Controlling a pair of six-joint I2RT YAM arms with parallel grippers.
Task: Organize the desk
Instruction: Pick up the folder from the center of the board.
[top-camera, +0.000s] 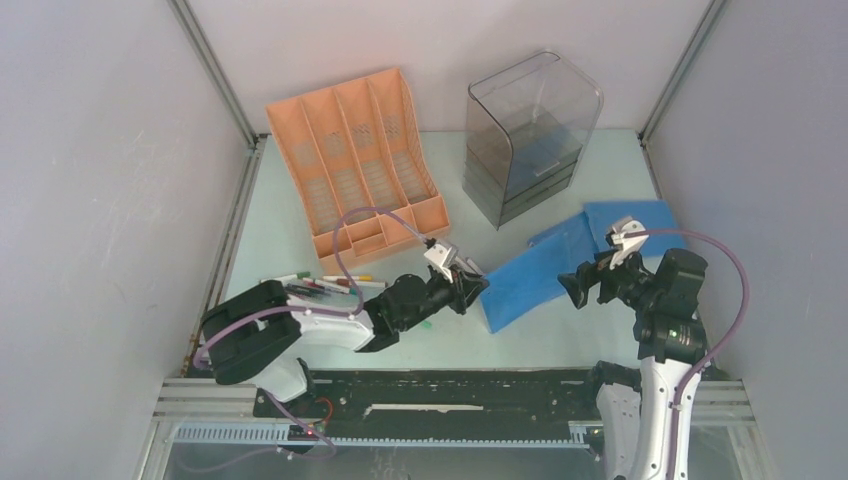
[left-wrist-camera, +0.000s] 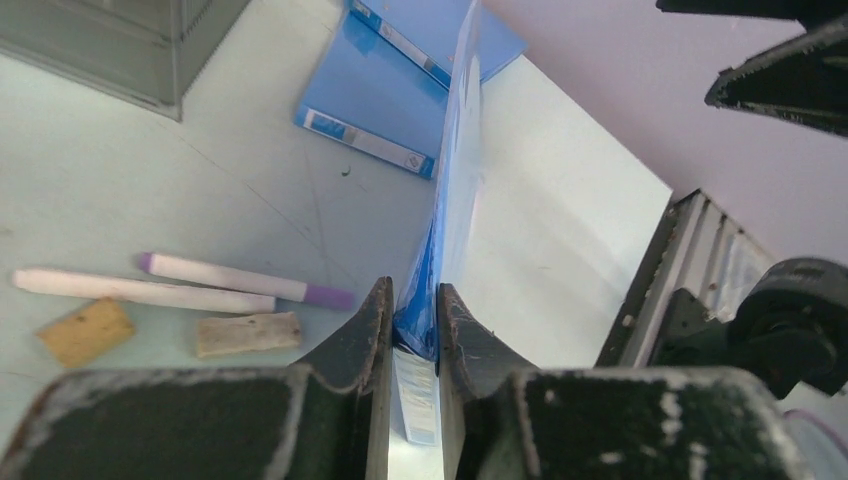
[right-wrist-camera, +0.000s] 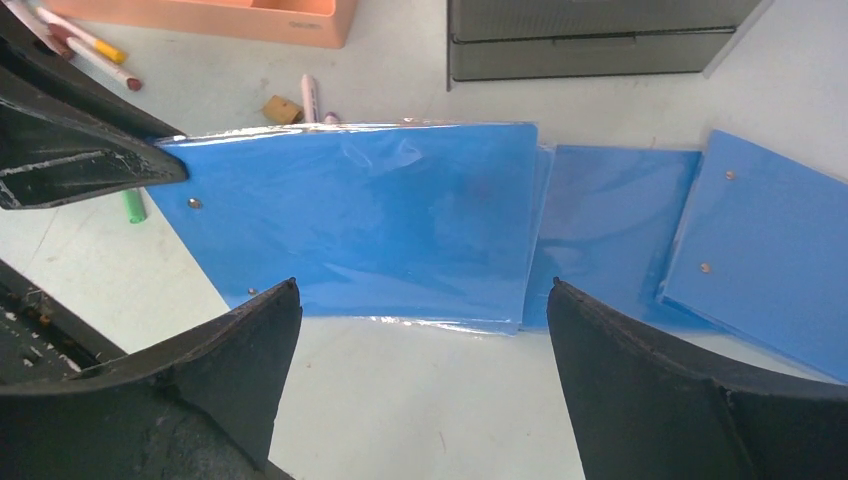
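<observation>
- left fingers (left-wrist-camera: 366, 330) pinched on near edge of blue folder (left-wrist-camera: 458, 190), folder standing on edge
- two more blue folders (left-wrist-camera: 375, 95) flat on worktop (left-wrist-camera: 180, 190) beyond
- two pale markers (left-wrist-camera: 240, 280), two small tan blocks (left-wrist-camera: 247, 333) at left

1. The blue folder (right-wrist-camera: 360, 225) is glossy plastic, its clear film crinkled (bright glare along the edges);
2. the orange file rack (top-camera: 355, 160) looks matt plastic;
3. the drawer unit (top-camera: 530, 130) is smoky, see-through plastic;
4. the desk (top-camera: 285, 235) is smooth and matt.
</observation>
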